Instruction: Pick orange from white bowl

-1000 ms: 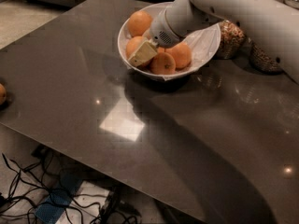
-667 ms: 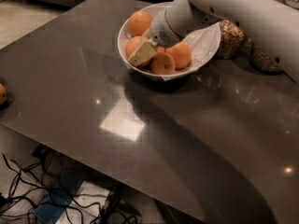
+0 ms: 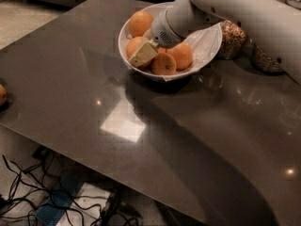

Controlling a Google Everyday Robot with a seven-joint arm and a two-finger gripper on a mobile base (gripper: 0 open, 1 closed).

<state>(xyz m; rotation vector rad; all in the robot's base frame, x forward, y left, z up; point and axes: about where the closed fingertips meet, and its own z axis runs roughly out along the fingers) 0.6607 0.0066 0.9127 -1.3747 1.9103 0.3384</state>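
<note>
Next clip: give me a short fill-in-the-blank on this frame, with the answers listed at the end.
1. The gripper is down inside the white bowl, which holds several ____.
2. A lone orange lies on the table at the picture's ____ edge.
3. On the floor below the table's near edge lie tangled ____.

Missing words: oranges; left; cables.
</note>
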